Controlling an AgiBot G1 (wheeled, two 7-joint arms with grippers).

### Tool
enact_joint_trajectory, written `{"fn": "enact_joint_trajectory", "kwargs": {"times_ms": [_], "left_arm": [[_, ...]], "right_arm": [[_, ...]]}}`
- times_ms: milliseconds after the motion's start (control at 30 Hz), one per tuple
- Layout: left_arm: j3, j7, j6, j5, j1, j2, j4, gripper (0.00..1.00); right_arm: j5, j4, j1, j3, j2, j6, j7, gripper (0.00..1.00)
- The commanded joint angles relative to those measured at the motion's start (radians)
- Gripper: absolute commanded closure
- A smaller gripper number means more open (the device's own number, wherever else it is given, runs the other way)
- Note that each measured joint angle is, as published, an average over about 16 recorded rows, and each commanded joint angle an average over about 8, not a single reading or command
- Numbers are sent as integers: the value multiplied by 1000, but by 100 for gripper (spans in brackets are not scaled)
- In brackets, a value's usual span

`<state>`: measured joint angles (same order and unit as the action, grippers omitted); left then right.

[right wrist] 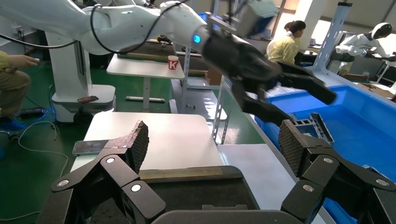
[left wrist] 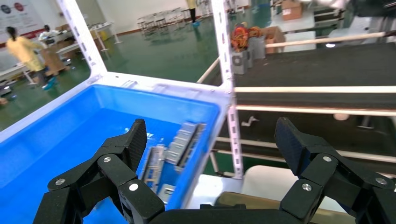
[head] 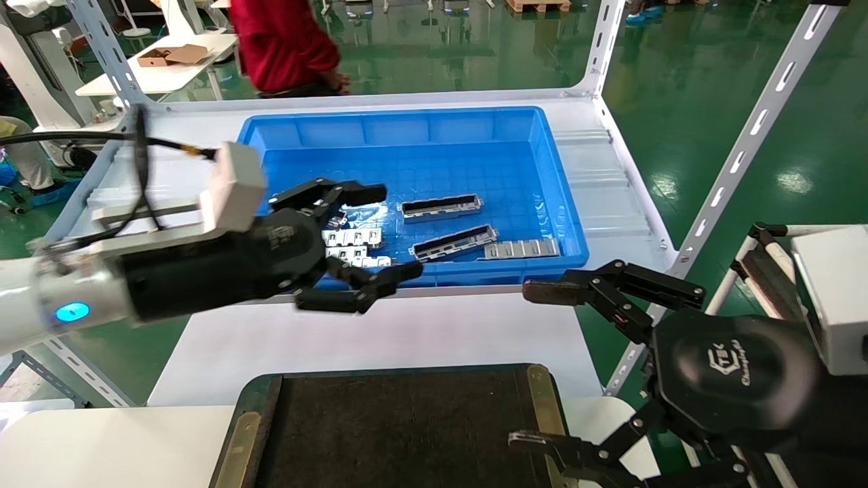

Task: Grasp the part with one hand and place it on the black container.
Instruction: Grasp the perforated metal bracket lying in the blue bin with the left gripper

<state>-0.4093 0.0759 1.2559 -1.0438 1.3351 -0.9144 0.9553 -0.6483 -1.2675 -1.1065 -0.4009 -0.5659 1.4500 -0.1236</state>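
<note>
**Q:** Nearest the head camera, what lies in front of you?

**A:** Black container (head: 400, 427), the largest near item, its surface bare; no part rests on it. Beyond it, the blue bin (head: 420, 129) on the far shelf.

**Q:** Where are your hands?

**A:** Left hand (head: 339, 244) hovers at the bin's near-left rim, fingers spread, holding nothing. Right hand (head: 610, 352) hangs at the container's right edge, fingers likewise spread and empty.

**Q:** And the part?

**A:** Two channels show clearly in the bin: one part (head: 441, 207) farther back, a second part (head: 453, 242) nearer, just beside the slotted plates (head: 522, 249). More plates (head: 352, 245) lie by my left fingers.

**Q:** Progress?

**A:** I judge it early: nothing grasped, nothing placed. Grasp, carry and set-down all remain.
</note>
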Motion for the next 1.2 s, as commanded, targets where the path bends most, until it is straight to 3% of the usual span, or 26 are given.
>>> {"fn": "enact_joint_trajectory", "kwargs": {"times_ms": [33, 733, 967, 1200], "left_arm": [[-13, -20, -16, -27, 25, -34, -44, 0], [-85, -304, -288, -197, 267, -389, -674, 0], [-87, -369, -387, -192, 292, -440, -785, 0], [-106, -366, -445, -174, 288, -449, -805, 0]], "right_arm": [[0, 0, 0, 0, 0, 0, 0, 0], [0, 0, 0, 0, 0, 0, 0, 0], [0, 0, 0, 0, 0, 0, 0, 0], [0, 0, 0, 0, 0, 0, 0, 0]]}}
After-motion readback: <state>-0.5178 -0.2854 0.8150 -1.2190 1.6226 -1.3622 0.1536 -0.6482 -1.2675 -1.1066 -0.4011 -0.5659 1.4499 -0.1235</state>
